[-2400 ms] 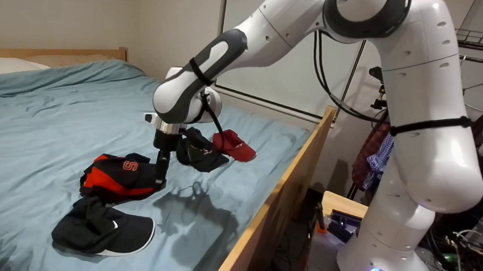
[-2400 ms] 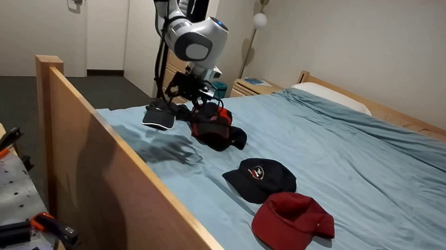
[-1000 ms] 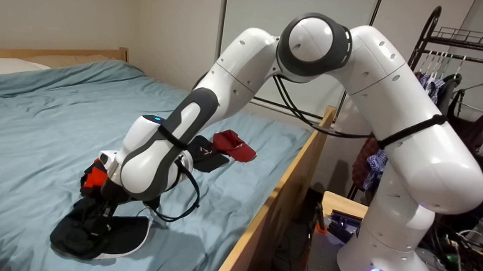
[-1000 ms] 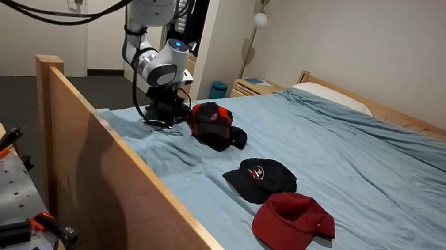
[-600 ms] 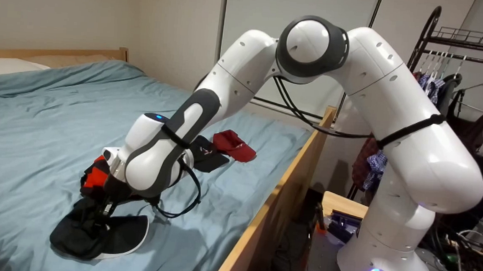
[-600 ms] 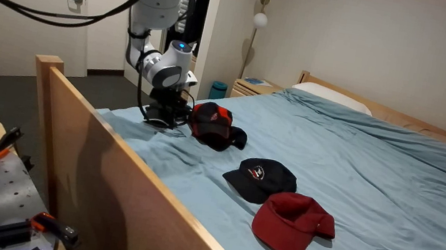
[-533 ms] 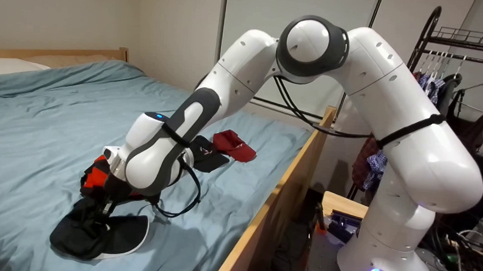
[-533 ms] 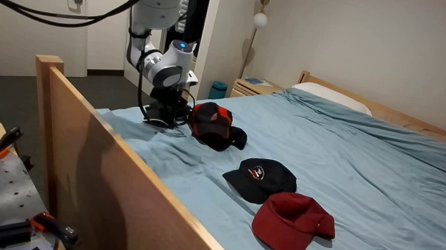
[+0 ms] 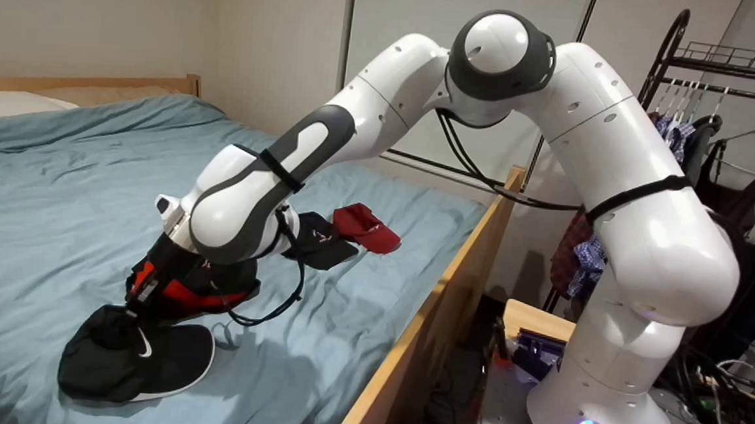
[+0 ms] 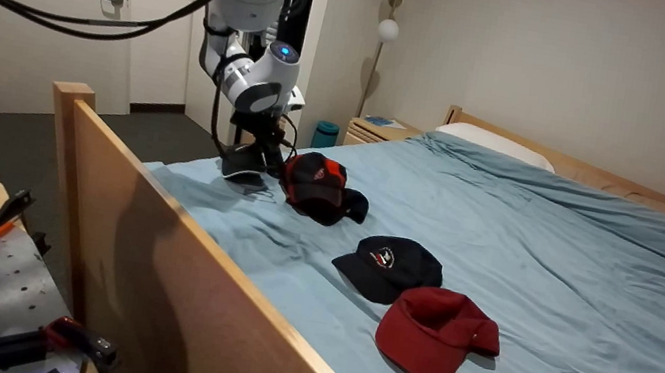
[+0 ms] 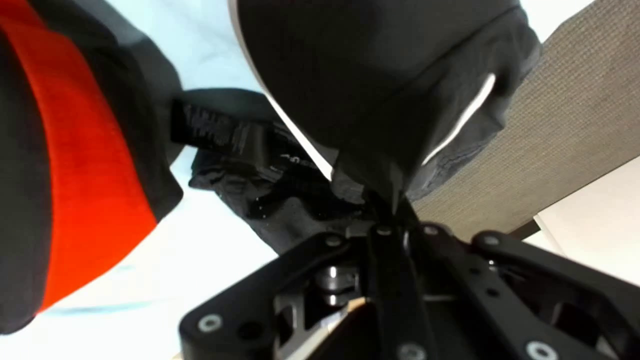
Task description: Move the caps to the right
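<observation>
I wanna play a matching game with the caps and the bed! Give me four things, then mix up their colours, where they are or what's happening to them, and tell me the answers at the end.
1. cap with the white swoosh
2. cap with the round badge
3. bed sheet
4. footboard

A. pale wood
B. light blue
C. pinched by the tool
D. next to the all-red cap

Pairs: 1-C; 2-D; 3-B; 4-A

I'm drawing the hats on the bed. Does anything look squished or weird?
Yes: in an exterior view, the dark red cap lies with its crown caved in, not round. The black cap with the white swoosh bunches up where the closed jaws pinch it.
</observation>
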Action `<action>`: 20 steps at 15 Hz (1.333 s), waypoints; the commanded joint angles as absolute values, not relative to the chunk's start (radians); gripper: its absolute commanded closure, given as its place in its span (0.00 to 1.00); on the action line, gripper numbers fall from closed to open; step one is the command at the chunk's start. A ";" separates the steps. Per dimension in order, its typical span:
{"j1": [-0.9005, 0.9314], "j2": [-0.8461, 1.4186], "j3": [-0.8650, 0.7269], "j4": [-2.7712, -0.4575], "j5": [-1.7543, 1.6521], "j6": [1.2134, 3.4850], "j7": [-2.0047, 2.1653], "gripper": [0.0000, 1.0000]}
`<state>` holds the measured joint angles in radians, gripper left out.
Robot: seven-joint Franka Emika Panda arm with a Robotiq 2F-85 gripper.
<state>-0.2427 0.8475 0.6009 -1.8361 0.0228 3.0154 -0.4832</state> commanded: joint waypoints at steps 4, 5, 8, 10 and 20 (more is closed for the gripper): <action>-0.392 0.767 0.712 -1.872 0.014 3.046 -0.479 0.96; -0.407 0.755 0.715 -1.877 0.014 3.066 -0.473 0.96; -0.461 0.706 0.706 -1.888 0.013 3.133 -0.448 0.95; -0.489 0.662 0.675 -1.900 0.007 3.179 -0.416 0.96; -0.789 0.534 0.630 -1.982 0.086 3.137 -0.410 0.96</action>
